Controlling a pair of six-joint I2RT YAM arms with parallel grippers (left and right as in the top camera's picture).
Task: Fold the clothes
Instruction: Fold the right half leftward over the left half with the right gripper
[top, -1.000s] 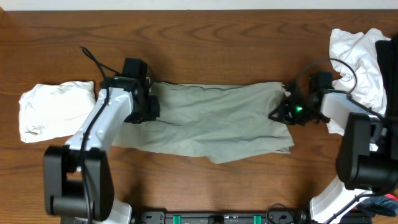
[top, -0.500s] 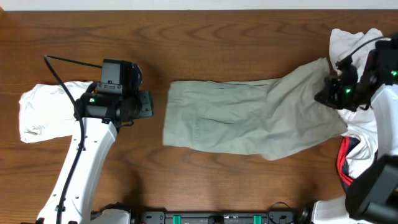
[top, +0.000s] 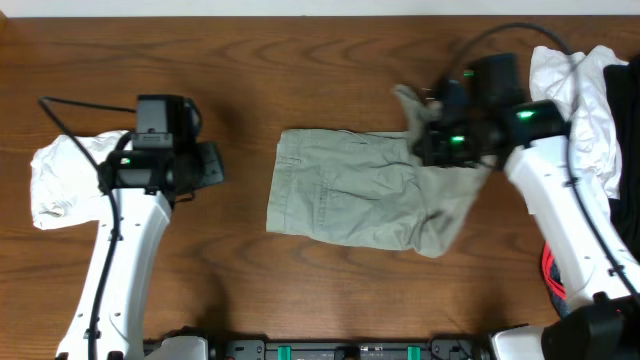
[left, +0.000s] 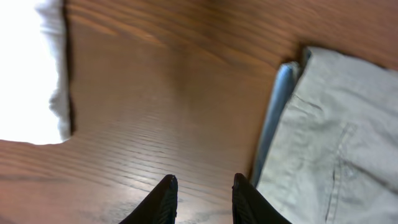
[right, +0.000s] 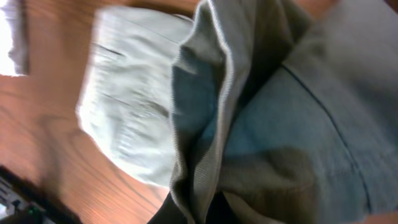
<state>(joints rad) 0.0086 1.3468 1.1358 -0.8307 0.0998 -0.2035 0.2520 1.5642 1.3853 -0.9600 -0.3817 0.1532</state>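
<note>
left gripper (left: 202, 200) empty, jaws a bit apart over the table (left: 155, 93) | right gripper (top: 428, 140) pretty sure clamped on khaki shorts (top: 340, 190), fingers buried in fabric

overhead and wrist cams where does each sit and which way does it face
Overhead: fixed above the table, looking down; both arms, the left gripper, the right gripper and the khaki shorts show.
Left wrist: on the left arm, looking down past its parted fingers at bare wood between the white garment and the shorts.
Right wrist: on the right arm, close against bunched shorts cloth; its fingers barely show.
Shared: all three see the shorts; overhead and left wrist share the white garment.
</note>
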